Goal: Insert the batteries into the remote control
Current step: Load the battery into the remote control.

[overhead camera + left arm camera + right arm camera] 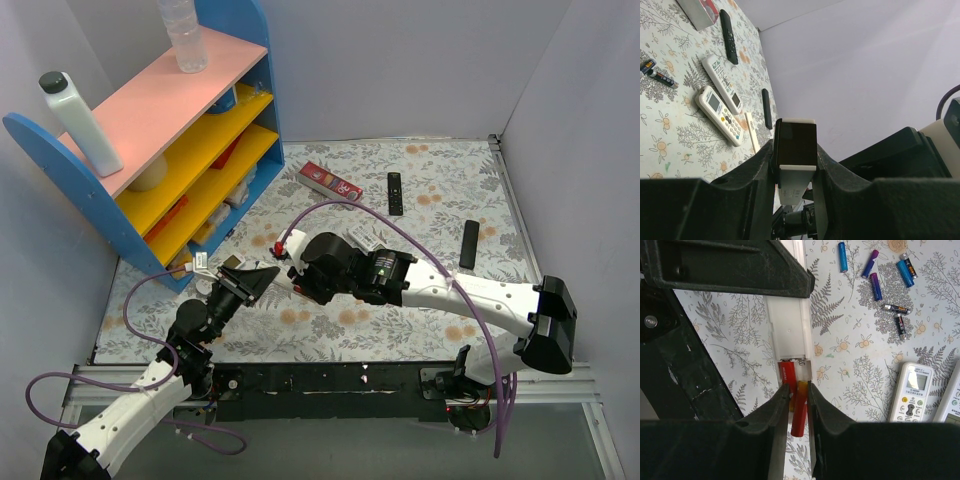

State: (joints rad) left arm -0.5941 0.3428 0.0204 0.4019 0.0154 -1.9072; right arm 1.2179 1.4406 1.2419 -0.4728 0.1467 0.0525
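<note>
Above the floral table (850, 355), the left gripper (795, 156) is clamped across the remote control (789, 325). It appears to hold the remote off the surface with the open battery bay facing the right arm. This likely fixes the bay so a cell can be pushed in without the body sliding. One seated battery (787, 374) occupies a slot. The right gripper (799, 396) straddles a second red battery (800, 417), aligned lengthwise with the free slot, apparently for end-on entry. Whether those jaws press the cell or merely flank it cannot be told. Loose batteries (875, 285) lie on the table, near two wide white remotes (912, 390), presumably as spare stock.
</note>
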